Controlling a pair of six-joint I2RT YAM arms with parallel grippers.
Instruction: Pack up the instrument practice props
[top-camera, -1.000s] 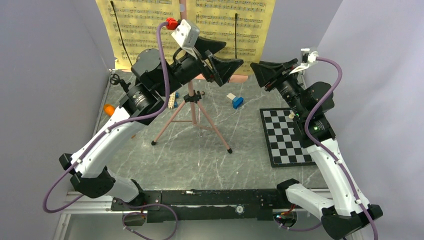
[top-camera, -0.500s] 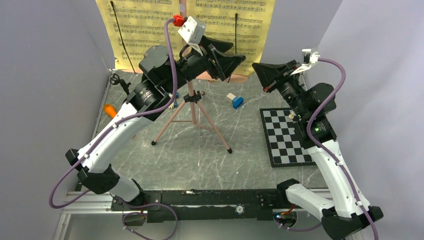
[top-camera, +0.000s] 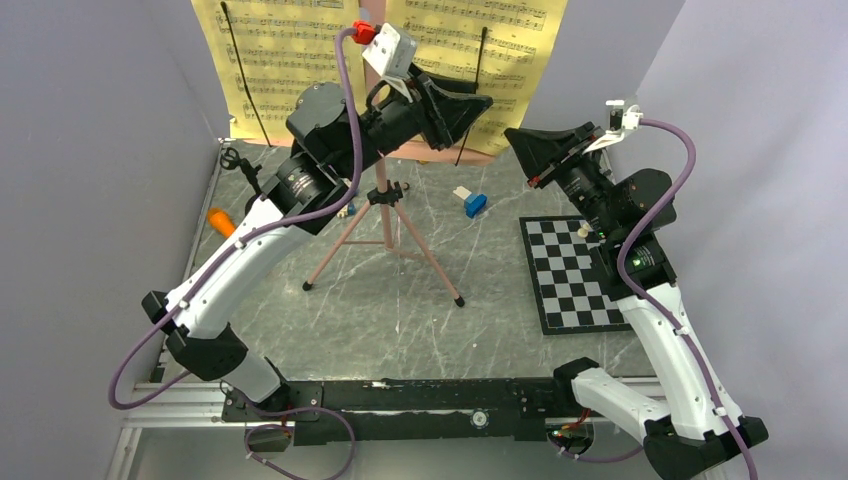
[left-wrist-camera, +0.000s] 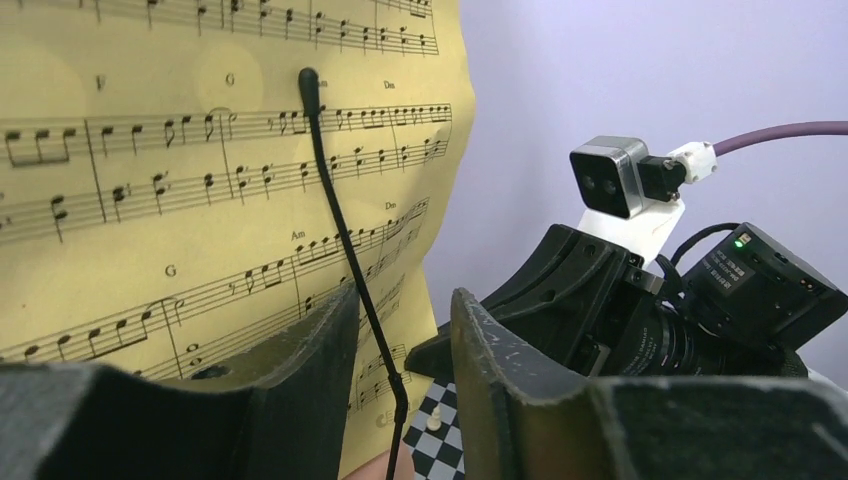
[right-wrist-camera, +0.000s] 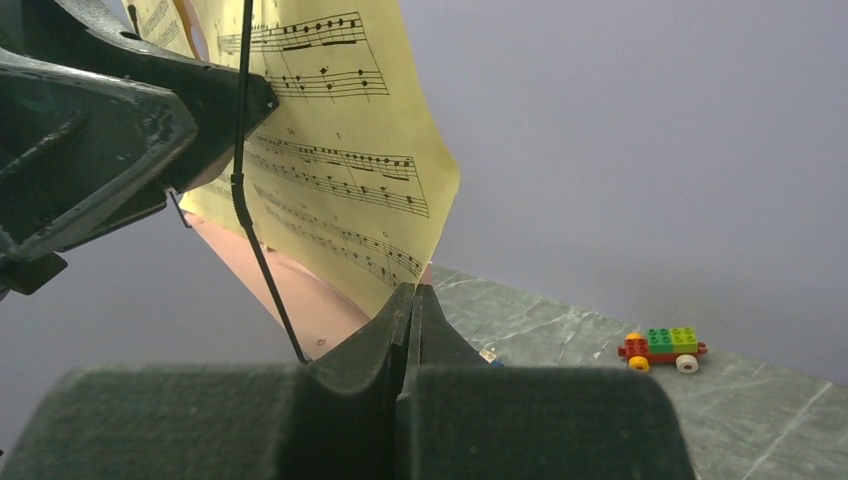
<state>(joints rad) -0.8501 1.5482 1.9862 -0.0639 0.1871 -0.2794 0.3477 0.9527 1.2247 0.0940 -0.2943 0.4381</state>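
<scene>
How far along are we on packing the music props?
Nothing looks packed yet. The microphone and mic stand sit at the far left, and the music stand is upright with both pages on it. In hand: the left gripper, jaws open, is at the black wire clip on the right page. The right gripper is shut at its lower corner, grip unclear. Everything remains.

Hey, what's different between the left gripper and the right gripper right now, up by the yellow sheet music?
The left gripper has its jaws apart; the right gripper has them pressed shut. The left gripper frames the black wire clip on the yellow sheet-music page; the right gripper's tips sit at that page's lower corner, and whether they pinch it is unclear. Both are raised and face each other.
</scene>
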